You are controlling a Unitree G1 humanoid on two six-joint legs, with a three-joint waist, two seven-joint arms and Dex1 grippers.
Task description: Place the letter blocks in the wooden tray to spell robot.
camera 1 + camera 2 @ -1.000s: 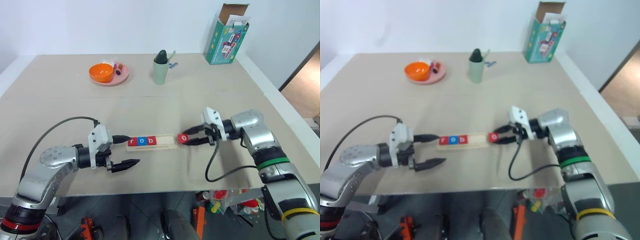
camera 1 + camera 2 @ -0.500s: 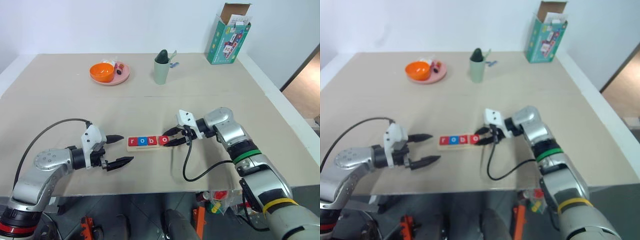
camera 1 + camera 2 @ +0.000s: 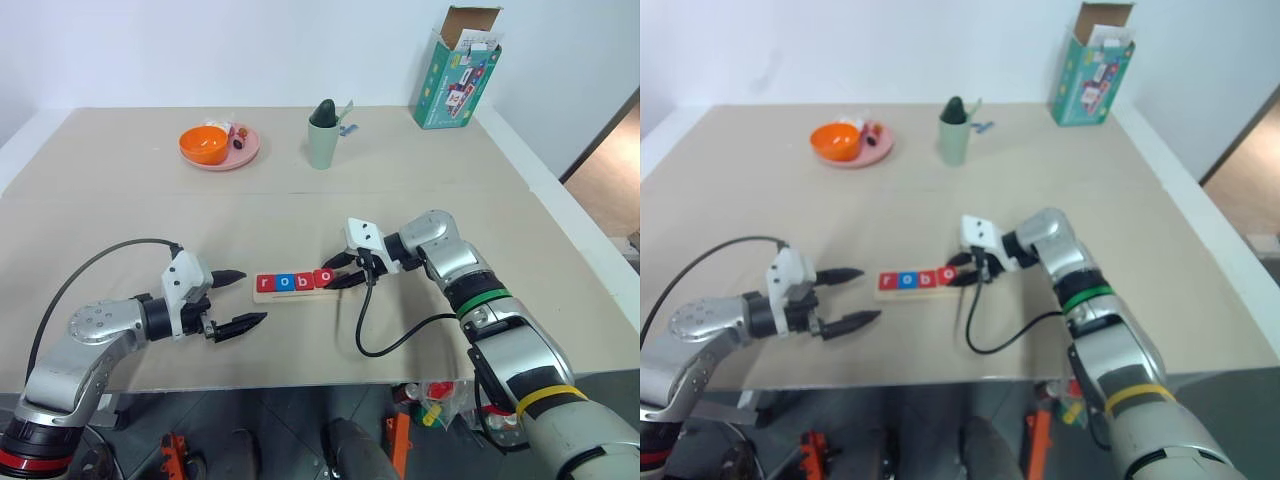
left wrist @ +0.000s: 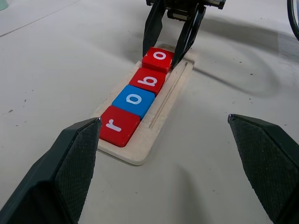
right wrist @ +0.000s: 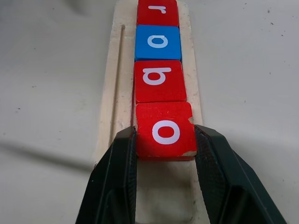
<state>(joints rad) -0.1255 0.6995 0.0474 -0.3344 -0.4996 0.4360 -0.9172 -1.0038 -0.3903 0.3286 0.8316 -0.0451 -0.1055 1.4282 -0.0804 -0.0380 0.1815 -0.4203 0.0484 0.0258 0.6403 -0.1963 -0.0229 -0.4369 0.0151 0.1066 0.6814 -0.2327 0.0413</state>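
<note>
I have the wooden tray (image 3: 290, 290) lying flat on the matte beige table (image 3: 400, 200), near its front edge and between my 2 arms. It is a long, narrow slab of pale, unvarnished-looking wood with rounded corners, a shallow recessed slot and a thin groove running along one long side. Its long axis runs left to right across the table, one end toward my left gripper (image 3: 235, 298), the other toward my right gripper (image 3: 338, 272).

4 letter blocks form a row along the slot: a red r (image 4: 117, 126), a blue o (image 4: 136, 100), a red b (image 4: 150, 80) and a second red o (image 5: 164, 130). They are flat, smooth squares with softly rounded edges and white lowercase letters; the second o has a small chip at one corner. The r is at the end nearest my left gripper, and the word reads left to right from the head camera. Bare slot remains beyond the second o at the right end.

My right gripper's black fingers (image 5: 117, 182) are clamped on the 2 opposite sides of the second red o, which is held a little higher than the b. My left gripper hovers just off the tray's r end, its textured black fingers (image 4: 74, 158) spread wide and holding nothing.
</note>
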